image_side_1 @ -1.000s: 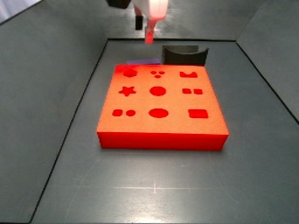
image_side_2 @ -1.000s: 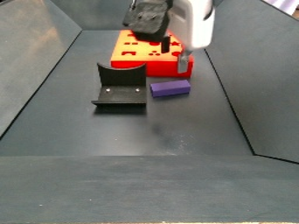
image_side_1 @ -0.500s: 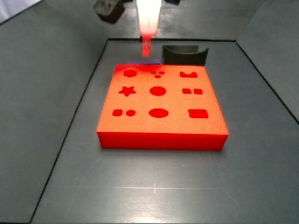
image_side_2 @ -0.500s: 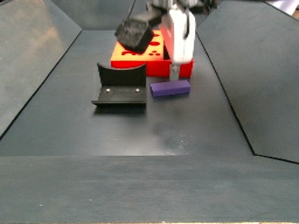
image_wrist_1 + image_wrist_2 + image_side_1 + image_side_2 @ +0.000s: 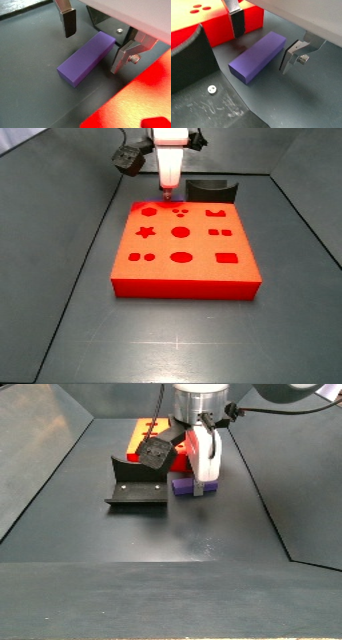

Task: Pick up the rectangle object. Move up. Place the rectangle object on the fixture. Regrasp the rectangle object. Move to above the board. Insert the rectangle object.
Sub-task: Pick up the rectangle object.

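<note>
The purple rectangle object [image 5: 85,59] [image 5: 258,57] lies flat on the dark floor, beside the red board [image 5: 208,25] [image 5: 137,102] and the dark fixture [image 5: 190,67] [image 5: 107,24]. My gripper [image 5: 92,53] [image 5: 261,53] is open and lowered over it, one finger on each long side and neither one touching it. In a side view the gripper [image 5: 198,484] stands upright over the block [image 5: 182,486], just right of the fixture [image 5: 138,484]. In a side view the gripper [image 5: 168,190] sits behind the board [image 5: 185,243], which hides the block.
The floor is a dark tray with sloped walls [image 5: 47,474] on both sides. The board [image 5: 154,446] lies close behind the block. The fixture [image 5: 211,190] stands just beyond the board's far edge.
The gripper has come down from above the board's far edge to floor level around the purple block. The wrist has turned. The block has not moved.
</note>
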Tool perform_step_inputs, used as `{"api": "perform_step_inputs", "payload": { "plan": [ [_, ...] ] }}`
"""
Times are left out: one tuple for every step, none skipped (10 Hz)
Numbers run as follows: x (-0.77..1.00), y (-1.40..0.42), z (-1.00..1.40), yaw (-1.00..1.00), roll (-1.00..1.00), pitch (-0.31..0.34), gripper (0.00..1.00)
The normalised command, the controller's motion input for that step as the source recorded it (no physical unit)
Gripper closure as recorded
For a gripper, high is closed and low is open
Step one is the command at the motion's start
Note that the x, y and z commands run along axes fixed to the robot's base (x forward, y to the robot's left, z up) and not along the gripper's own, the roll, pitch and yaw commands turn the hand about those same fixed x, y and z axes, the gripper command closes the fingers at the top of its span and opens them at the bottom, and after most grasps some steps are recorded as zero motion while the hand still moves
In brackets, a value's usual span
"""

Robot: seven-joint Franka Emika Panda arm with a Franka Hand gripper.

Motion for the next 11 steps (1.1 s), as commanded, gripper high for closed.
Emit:
{"api": "perform_step_inputs", "payload": {
  "plan": [
    [0.07,0.18,-0.18,0.01,0.0,0.0,0.0],
    [0.04,0.17,-0.2,0.0,0.0,0.0,0.0],
    [0.03,0.12,-0.24,0.0,0.0,0.0,0.0],
    [0.0,0.07,-0.31,0.0,0.0,-0.003,0.0],
    [0.0,0.0,-0.29,0.0,0.0,0.0,0.0],
    [0.0,0.0,-0.21,0.0,0.0,0.0,0.0],
    [-0.07,0.0,-0.19,0.0,0.0,-0.034,0.0],
    [0.0,0.0,0.0,0.0,0.0,0.0,0.0],
    [0.0,0.0,0.0,0.0,0.0,0.0,1.0],
    [0.0,0.0,0.0,0.0,0.0,0.0,1.0],
    [0.0,0.0,0.0,0.0,0.0,0.0,1.0]
  ]
}}
